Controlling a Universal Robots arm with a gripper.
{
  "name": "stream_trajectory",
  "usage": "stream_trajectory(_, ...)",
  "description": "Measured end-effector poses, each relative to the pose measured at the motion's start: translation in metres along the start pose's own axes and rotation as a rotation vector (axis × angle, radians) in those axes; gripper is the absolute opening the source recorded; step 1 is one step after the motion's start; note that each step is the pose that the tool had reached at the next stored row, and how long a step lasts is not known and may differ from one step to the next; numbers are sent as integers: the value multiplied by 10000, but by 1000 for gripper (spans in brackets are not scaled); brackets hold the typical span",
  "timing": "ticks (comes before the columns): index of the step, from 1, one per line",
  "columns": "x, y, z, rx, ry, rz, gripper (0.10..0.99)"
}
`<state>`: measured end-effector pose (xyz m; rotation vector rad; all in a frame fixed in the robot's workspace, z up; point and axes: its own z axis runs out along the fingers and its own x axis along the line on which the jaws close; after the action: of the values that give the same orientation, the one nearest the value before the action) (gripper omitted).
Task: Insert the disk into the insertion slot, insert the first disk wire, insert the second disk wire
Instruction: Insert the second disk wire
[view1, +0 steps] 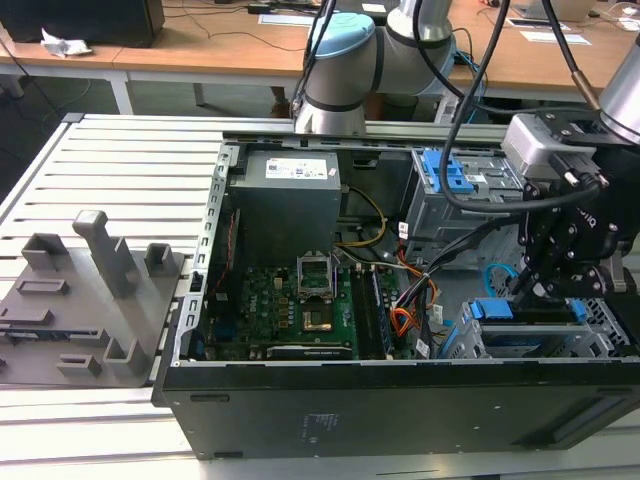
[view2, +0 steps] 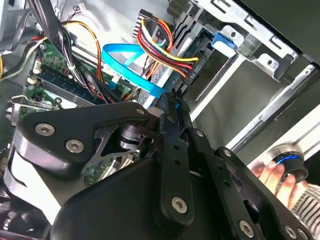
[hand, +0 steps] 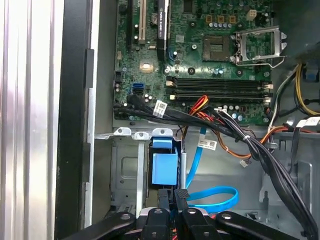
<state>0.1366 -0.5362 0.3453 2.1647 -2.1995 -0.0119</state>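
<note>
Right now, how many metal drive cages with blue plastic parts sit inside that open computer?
2. The taller grey bay with its blue latch stands farther back in the exterior view; the insertion slot, holding the blue-framed disk, lies below the gripper.

Setting: you are in a robotics lab | Evidence: slatted aluminium workbench (view1: 120, 160), opened computer case (view1: 400, 395), office desks (view1: 200, 45) behind, grey fixtures (view1: 95, 290).

Exterior view: high, off the arm, angled down on the open black computer case (view1: 400, 400), medium distance. First wrist view: straight down, close, over the green motherboard (hand: 200, 60). Second wrist view: very close, oblique, past black gripper linkage. Both wrist views share the looped light-blue flat cable (hand: 215, 197) (view2: 127, 62).
</note>
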Motion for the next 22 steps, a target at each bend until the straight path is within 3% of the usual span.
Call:
stream_trajectory(8,0,0,1,-66,-86,1930,165)
stream_trajectory(16,-6,-37,11,-66,-85,1918,165)
stream_trajectory(22,-8,-81,15,-41,-55,1182,165)
